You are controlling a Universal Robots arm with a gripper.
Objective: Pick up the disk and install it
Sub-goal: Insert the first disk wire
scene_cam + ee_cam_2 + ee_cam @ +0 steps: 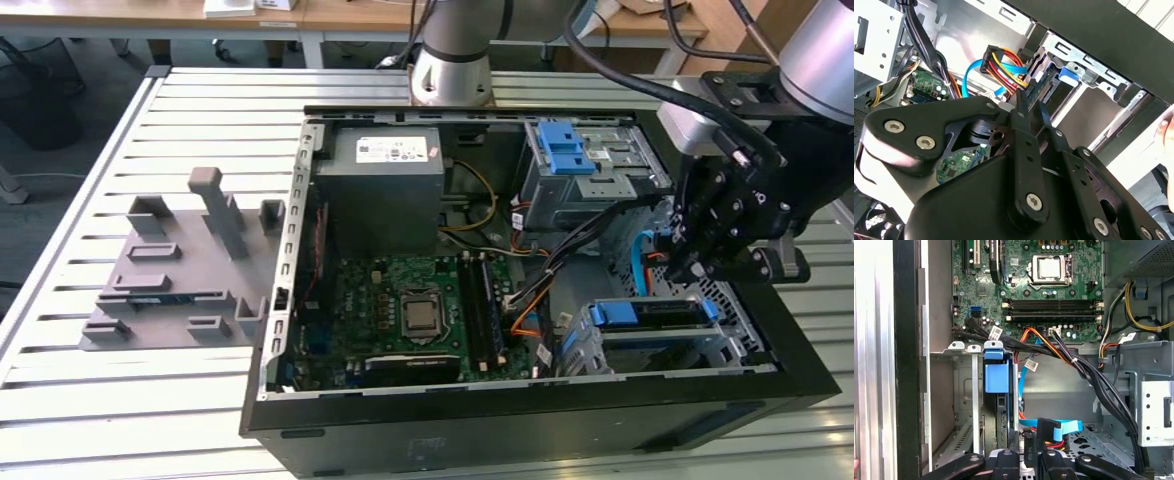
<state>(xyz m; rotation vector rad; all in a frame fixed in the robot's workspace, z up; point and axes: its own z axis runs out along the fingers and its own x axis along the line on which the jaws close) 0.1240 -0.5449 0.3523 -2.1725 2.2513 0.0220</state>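
Your disk (996, 377) looks already seated: in the first wrist view it stands on edge in a slot of the metal drive cage (961, 390), at the corner of the computer case (534, 410) farthest from the power supply (387, 170), with the blue tab of its frame up at the cage's rim. So the pick-up looks finished and the drive looks to be in its bay. Whether it has gone fully home, and whether any cable is joined to it, you cannot judge from here. Your gripper (714, 235) hangs inside the case just beside that cage, low among the wiring, close to a flat blue cable (1064, 427) and a plug with red, yellow and black wires (1004, 62). The tool is spread, not pressed together or pinching anything. Inside the case you also have the green main board (414, 300) across the middle and a second cage with a bare blue latch (561, 150) next to the power supply. Outside the case, well apart from the gripper, a grey moulded holder (160, 290) lies on the slatted table (134, 420).
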